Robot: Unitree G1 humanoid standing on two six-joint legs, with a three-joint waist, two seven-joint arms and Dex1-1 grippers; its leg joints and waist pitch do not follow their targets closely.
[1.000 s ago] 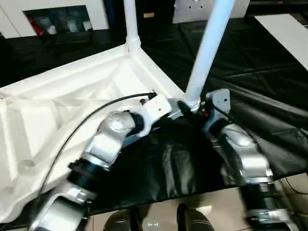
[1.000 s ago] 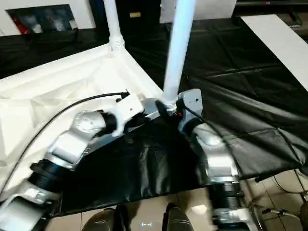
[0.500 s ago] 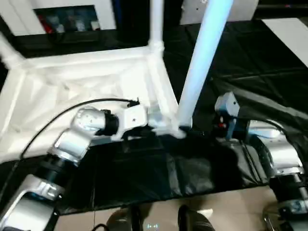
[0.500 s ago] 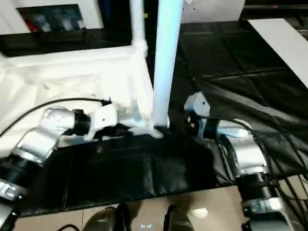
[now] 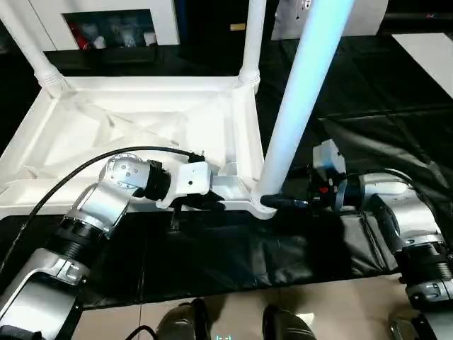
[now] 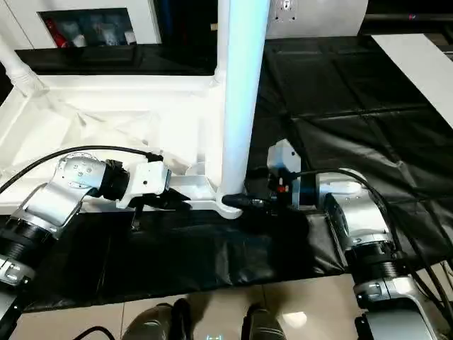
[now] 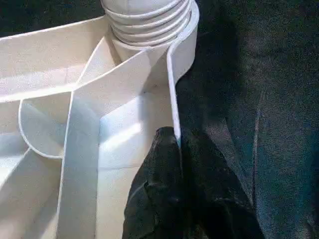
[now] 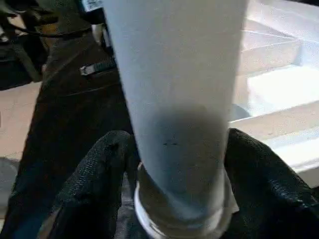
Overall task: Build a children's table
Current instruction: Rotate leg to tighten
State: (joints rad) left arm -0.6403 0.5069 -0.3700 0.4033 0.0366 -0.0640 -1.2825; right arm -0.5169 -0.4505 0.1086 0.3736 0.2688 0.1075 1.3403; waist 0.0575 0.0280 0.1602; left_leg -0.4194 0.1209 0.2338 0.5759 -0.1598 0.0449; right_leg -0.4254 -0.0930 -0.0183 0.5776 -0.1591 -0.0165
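The children's table lies upside down on the black cloth, its ribbed white top (image 5: 141, 113) facing up. Three white legs stand in corner sockets: one far left (image 5: 32, 49), one far right (image 5: 251, 39), and the big near-right leg (image 5: 301, 99). My left gripper (image 5: 205, 204) is shut on the top's thin near rim, close to that leg's socket; the left wrist view shows the black fingertips (image 7: 167, 142) pinching the rim wall (image 7: 172, 84). My right gripper (image 8: 179, 174) grips the near-right leg's base (image 8: 174, 124), one black finger (image 8: 99, 169) on each side.
The black-covered work table (image 5: 396, 106) stretches to the right and back. Its front edge drops to a tan floor where my feet (image 5: 184, 326) show. A white panel (image 5: 432, 49) lies at the far right. A black cable (image 5: 85, 177) loops over my left forearm.
The head view has shifted only slightly, but the table has turned on the cloth. My right gripper, apart from the near-right leg half a second ago, now has its fingers around the leg's base. The left gripper stays on the rim.
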